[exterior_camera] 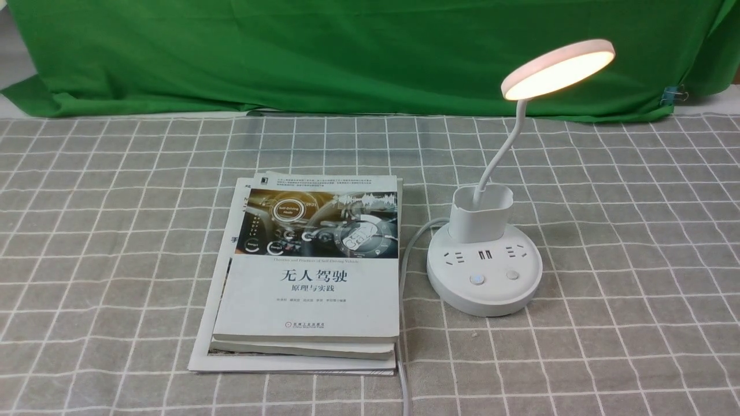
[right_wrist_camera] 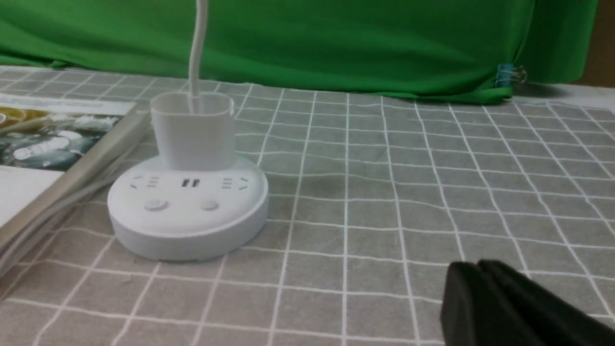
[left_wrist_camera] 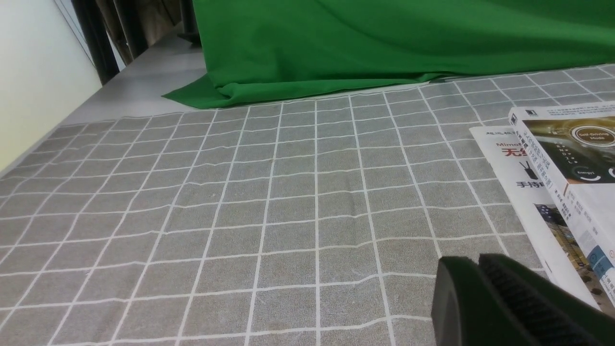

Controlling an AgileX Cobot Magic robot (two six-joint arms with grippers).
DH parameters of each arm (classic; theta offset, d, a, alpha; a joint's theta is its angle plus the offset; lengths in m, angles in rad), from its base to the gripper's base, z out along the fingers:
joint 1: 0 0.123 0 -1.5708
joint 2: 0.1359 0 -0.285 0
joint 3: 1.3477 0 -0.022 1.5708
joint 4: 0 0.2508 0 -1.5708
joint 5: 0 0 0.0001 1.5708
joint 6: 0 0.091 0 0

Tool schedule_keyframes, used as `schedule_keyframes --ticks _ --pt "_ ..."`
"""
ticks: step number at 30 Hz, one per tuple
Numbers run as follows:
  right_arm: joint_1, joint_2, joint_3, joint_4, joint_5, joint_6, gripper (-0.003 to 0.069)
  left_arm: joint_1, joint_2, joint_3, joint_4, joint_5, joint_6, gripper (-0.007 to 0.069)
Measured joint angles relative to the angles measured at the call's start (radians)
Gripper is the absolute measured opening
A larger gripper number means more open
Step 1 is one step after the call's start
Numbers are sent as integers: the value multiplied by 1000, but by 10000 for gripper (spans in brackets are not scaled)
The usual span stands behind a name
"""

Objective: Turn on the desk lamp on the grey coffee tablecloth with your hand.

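**A:** Where's the desk lamp point(exterior_camera: 481, 216)?

**B:** Right of centre in the front view. Its round base sits flat on the grey coffee tablecloth point(exterior_camera: 636, 231). The disc head is glowing, up in the upper right against the green backdrop point(exterior_camera: 347, 52).

**A:** Anything beside it?

**B:** A stack of books point(exterior_camera: 312, 283) lies near the middle of the frame, just left of the base. A white cord point(exterior_camera: 403, 277) runs between them down to the bottom edge.

**A:** And the hands?

**B:** The left gripper point(left_wrist_camera: 475, 262) shows only in its own wrist view. Its black fingers are pressed together with nothing between them, over the cloth near the books. The right gripper point(right_wrist_camera: 475, 266) is likewise closed and empty, apart from the lamp's base.
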Motion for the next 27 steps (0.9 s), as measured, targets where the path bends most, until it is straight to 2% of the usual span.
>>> schedule_keyframes --ticks 17,27 --pt "-2 0 0 0 17 -10 37 0 0 0 0 0 0 19" --pt "-2 0 0 0 20 -10 67 0 0 0 0 0 0 19"
